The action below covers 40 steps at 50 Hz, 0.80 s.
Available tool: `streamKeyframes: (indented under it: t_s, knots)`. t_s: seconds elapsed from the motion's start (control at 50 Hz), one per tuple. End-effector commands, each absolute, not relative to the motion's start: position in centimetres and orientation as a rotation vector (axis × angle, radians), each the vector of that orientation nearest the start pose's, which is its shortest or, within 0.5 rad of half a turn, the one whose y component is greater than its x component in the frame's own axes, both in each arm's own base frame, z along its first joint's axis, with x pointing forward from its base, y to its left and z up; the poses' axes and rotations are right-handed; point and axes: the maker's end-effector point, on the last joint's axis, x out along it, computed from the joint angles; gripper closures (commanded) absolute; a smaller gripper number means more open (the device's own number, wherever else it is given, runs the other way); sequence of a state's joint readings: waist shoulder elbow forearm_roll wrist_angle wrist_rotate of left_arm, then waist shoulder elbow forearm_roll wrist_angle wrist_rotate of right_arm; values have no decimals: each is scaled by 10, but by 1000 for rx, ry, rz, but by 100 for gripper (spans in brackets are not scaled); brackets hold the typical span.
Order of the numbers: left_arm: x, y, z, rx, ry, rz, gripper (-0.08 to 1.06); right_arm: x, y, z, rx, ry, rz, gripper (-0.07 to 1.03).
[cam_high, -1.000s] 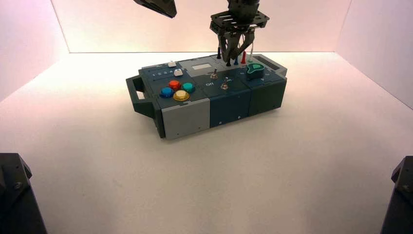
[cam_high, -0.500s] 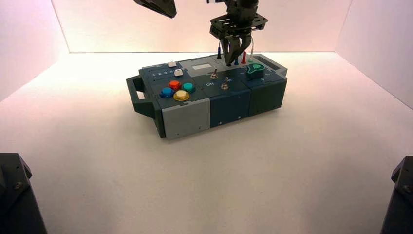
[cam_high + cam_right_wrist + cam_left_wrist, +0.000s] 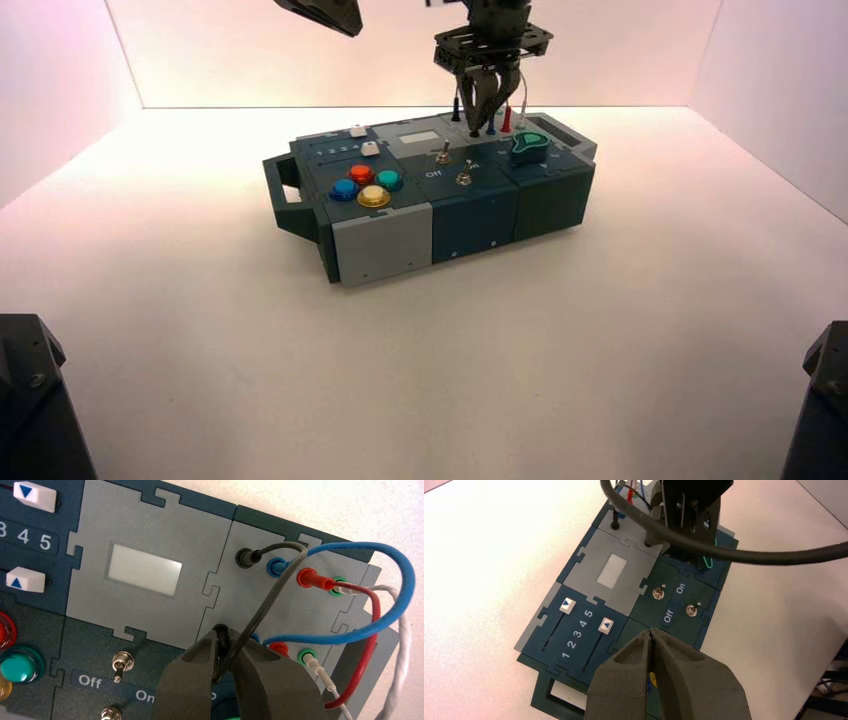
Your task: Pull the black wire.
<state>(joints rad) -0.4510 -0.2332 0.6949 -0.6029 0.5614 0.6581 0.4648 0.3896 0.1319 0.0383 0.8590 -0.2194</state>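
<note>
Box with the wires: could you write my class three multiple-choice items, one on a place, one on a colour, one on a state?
1. Where is the right gripper?
A. Over the four coloured buttons
B. At one end of the black wire
C. At the box's carrying handle

2. What colour are the two slider caps?
A. White
B. Red
C. Yellow

3. How does the black wire's other plug stand?
A. Lying loose on the table
B. Hanging in the air
C. Seated in its socket

Key:
1 B: the gripper's fingertips close around the plug by the grey panel's edge.
2 A: both caps look white.
3 C: it sits in the grey panel, beside a blue plug.
</note>
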Motion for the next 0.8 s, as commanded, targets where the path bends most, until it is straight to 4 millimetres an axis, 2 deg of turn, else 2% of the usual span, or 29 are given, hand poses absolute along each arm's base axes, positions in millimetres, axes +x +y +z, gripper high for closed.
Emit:
streamKeyframes:
  t_s: [0.02, 0.28, 0.4, 0.6, 0.8]
  knots:
    - [303, -204, 177, 178, 870, -759, 101, 420, 215, 111, -445, 1222, 548, 98]
    - [303, -205, 177, 178, 869, -759, 101, 406, 215, 119, -415, 1288, 564, 97]
    - [303, -204, 177, 178, 870, -759, 101, 392, 215, 118, -386, 1362, 580, 80]
    - [304, -204, 177, 178, 867, -757, 101, 387, 215, 122, -379, 1363, 579, 61]
    - [311, -199, 177, 171, 846, -726, 101, 382, 212, 128, -384, 1354, 577, 58]
